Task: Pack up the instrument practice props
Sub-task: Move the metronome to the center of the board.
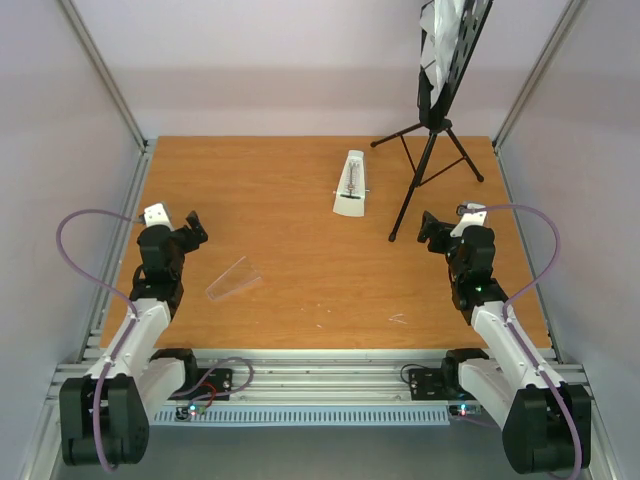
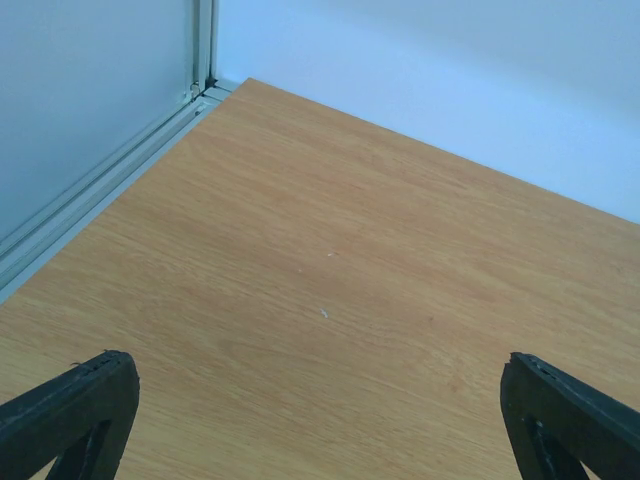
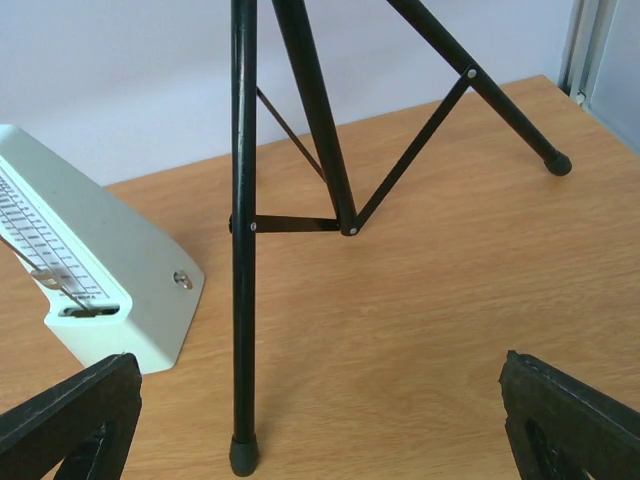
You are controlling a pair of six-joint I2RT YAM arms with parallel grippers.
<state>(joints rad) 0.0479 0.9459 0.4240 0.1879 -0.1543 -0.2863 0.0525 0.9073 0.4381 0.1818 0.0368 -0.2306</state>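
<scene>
Both grippers are spread fully apart and grasp nothing. The left gripper (image 1: 192, 228) hovers over the bare wooden table (image 1: 280, 210), its black fingers (image 2: 70, 415) framing only woodgrain. A clear cover (image 1: 233, 280) lies on the table to its right and a little behind its tips, out of the left wrist view.

The right gripper (image 3: 320, 425) faces the black tripod music stand (image 3: 243, 250). The stand's nearest leg comes down just ahead of the gripper, left of centre between the fingers, not touching them. The other legs splay away beyond it.

The white metronome (image 3: 110, 275) stands ahead and to the left of that gripper. Its tapered body is upright, with the printed scale and thin pendulum rod facing the robot's side, uncovered.

White sheet-music pages (image 1: 440, 40) sit on the stand's tilted perforated desk, high above and beyond the gripper.
</scene>
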